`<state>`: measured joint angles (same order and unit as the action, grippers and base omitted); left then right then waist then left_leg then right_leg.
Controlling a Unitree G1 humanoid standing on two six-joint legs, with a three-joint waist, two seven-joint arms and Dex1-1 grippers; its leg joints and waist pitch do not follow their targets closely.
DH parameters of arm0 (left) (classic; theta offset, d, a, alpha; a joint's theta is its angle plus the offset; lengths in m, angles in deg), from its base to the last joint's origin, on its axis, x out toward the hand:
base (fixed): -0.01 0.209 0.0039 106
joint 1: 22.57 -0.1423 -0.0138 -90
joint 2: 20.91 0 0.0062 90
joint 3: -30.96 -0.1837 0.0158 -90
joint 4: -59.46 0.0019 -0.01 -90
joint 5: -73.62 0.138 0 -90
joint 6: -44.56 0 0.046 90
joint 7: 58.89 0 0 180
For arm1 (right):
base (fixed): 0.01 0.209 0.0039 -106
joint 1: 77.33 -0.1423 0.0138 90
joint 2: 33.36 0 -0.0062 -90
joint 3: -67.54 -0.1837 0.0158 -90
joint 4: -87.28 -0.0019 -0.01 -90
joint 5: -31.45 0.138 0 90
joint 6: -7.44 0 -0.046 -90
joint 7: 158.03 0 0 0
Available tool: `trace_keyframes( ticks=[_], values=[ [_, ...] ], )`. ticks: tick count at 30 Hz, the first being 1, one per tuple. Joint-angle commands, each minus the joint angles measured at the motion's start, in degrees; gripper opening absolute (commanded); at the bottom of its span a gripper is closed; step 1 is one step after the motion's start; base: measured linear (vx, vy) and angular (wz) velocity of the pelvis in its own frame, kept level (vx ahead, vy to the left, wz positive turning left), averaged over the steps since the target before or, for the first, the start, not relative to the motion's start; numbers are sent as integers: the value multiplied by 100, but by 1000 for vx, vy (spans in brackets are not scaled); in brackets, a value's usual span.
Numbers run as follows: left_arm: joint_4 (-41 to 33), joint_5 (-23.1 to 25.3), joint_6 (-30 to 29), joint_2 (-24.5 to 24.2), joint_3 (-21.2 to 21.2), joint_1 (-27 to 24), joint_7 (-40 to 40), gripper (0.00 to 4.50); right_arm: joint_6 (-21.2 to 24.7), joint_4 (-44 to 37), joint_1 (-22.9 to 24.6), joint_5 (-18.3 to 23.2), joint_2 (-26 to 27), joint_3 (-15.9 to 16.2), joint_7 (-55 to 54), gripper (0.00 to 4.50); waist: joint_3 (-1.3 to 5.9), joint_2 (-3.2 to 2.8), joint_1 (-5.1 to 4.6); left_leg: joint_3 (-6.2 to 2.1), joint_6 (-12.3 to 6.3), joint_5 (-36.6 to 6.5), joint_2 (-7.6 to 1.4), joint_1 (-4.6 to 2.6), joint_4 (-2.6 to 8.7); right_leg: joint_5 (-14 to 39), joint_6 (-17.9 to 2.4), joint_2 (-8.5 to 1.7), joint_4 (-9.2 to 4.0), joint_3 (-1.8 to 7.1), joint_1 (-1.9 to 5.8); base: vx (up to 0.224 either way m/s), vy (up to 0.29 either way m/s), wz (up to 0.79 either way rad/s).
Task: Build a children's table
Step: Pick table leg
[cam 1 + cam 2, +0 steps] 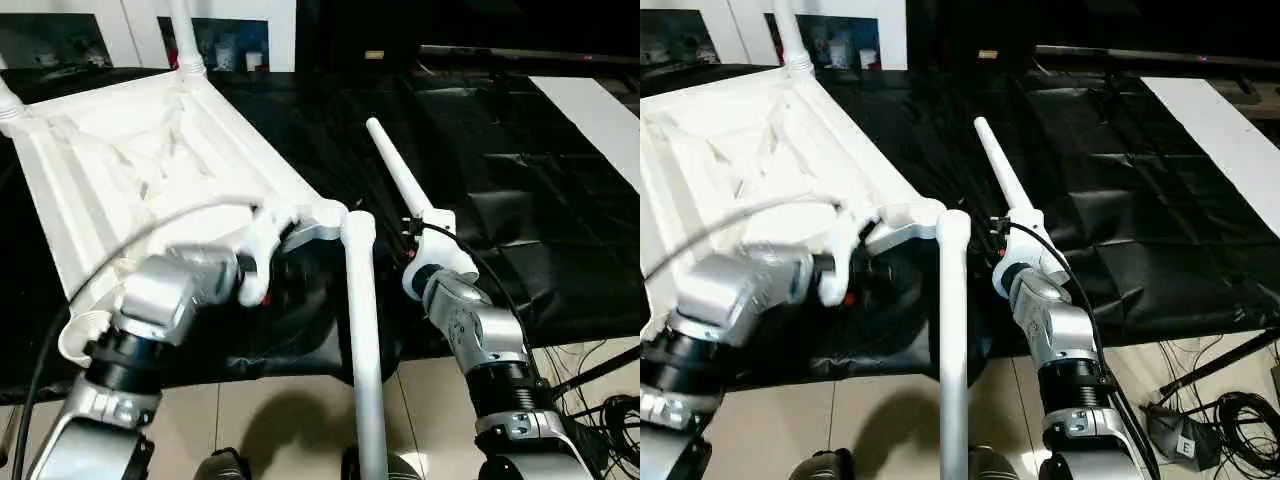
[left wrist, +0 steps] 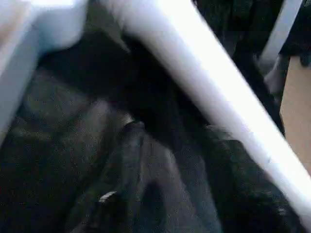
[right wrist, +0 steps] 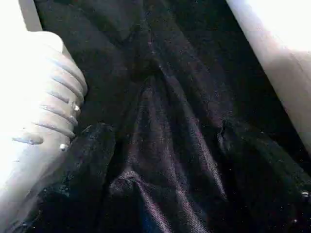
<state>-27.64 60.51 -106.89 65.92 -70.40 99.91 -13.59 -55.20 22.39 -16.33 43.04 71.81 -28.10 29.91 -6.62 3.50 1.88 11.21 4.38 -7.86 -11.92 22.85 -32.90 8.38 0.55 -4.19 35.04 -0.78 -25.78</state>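
Observation:
The white table top (image 1: 150, 170) lies upside down on black cloth, its ribbed underside facing up. Upright legs stand in the far corner (image 1: 185, 40) and the left corner (image 1: 6, 100). A third leg (image 1: 362, 330) lies unattached beside the near right corner, reaching toward me. The near left socket (image 1: 80, 335) is empty. A loose leg (image 1: 398, 172) lies on the cloth to the right. My right gripper (image 3: 160, 141) is open over the cloth, with the third leg's threaded end (image 3: 43, 97) beside one finger (image 3: 87, 160). My left gripper (image 1: 275, 265) is at the table's near edge, by the third leg (image 2: 209, 92).
Black cloth (image 1: 480, 130) covers the work area, with tan floor (image 1: 290, 410) in front. Cables (image 1: 1230, 420) lie on the floor at the lower right. A white panel (image 1: 600, 110) lies at the far right.

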Motion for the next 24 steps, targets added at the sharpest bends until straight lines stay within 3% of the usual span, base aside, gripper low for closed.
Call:
trace_keyframes(
  ticks=[1,11,24],
  values=[
    [-135,83,-153,62,-163,-66,-146,252,117,73,80,5,2,40,-29,388,515,-92,14,-11,127,-1450,11,-128,307,1425,-824,-128,-408,100,338,0,0,0],
    [-277,-352,-648,493,251,-33,-405,322,82,132,49,-39,1,37,-16,388,523,-73,16,-13,107,-1518,24,-120,284,1653,-747,-130,-439,91,327,0,0,0],
    [-150,-421,-751,747,318,-163,-788,408,76,116,53,-50,5,54,-23,388,528,-66,14,-13,57,-1457,29,-104,276,1542,-723,-124,-436,86,339,0,0,0]
  ],
)
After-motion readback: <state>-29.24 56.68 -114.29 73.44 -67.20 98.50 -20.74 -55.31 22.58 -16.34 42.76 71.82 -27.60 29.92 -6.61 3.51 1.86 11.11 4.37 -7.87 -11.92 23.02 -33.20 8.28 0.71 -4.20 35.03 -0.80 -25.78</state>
